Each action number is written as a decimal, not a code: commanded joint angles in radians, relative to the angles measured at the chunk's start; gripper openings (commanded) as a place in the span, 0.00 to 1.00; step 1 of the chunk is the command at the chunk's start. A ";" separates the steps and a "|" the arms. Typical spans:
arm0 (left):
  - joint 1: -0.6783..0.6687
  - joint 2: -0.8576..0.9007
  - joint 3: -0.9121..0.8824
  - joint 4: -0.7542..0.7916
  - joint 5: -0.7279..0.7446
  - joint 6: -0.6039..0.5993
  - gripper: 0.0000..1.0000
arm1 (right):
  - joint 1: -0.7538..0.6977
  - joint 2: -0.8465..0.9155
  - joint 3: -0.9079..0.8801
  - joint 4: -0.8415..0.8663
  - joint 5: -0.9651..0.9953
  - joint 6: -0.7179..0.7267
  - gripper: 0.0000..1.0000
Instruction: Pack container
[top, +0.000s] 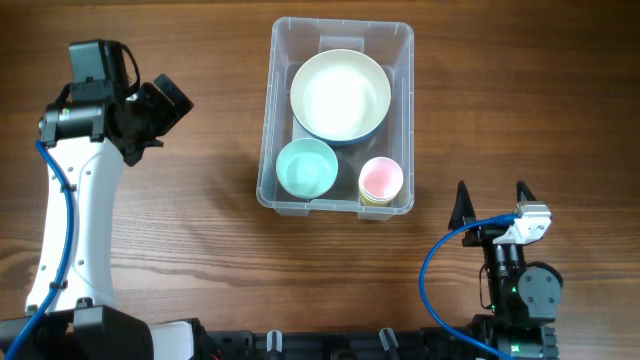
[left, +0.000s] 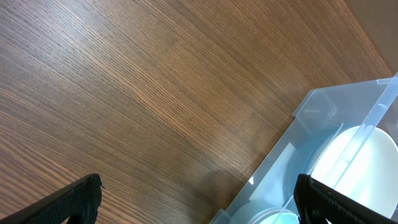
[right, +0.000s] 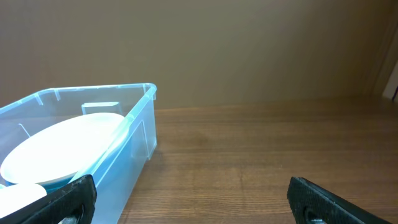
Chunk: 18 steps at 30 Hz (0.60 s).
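Observation:
The clear plastic container (top: 268, 150) stands at the table's middle back. Inside it are a large white bowl (top: 340, 94), a small teal bowl (top: 306, 167) and a pink cup stacked in a yellow one (top: 381, 180). My left gripper (top: 172, 98) is open and empty, raised to the left of the container, which shows in the left wrist view (left: 323, 112). My right gripper (top: 493, 201) is open and empty, to the front right of the container, whose wall (right: 134, 140) and white bowl (right: 62, 146) show in the right wrist view.
The wooden table (top: 180, 230) carries nothing else in view. The left arm's white body (top: 75, 220) stands along the left side. The right arm's base and blue cable (top: 440, 270) sit at the front right edge.

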<state>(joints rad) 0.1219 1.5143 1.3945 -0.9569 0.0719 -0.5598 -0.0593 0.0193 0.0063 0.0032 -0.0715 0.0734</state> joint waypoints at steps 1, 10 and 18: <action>0.004 -0.022 0.014 0.001 -0.003 0.005 1.00 | 0.008 -0.016 -0.001 0.002 -0.016 -0.014 1.00; -0.021 -0.267 -0.040 -0.005 0.062 0.004 1.00 | 0.008 -0.016 -0.001 0.002 -0.016 -0.014 1.00; -0.069 -0.916 -0.188 -0.006 0.057 0.005 1.00 | 0.008 -0.016 -0.001 0.002 -0.016 -0.014 1.00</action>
<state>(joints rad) 0.0586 0.8532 1.2804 -0.9539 0.1211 -0.5598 -0.0593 0.0181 0.0063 0.0036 -0.0715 0.0734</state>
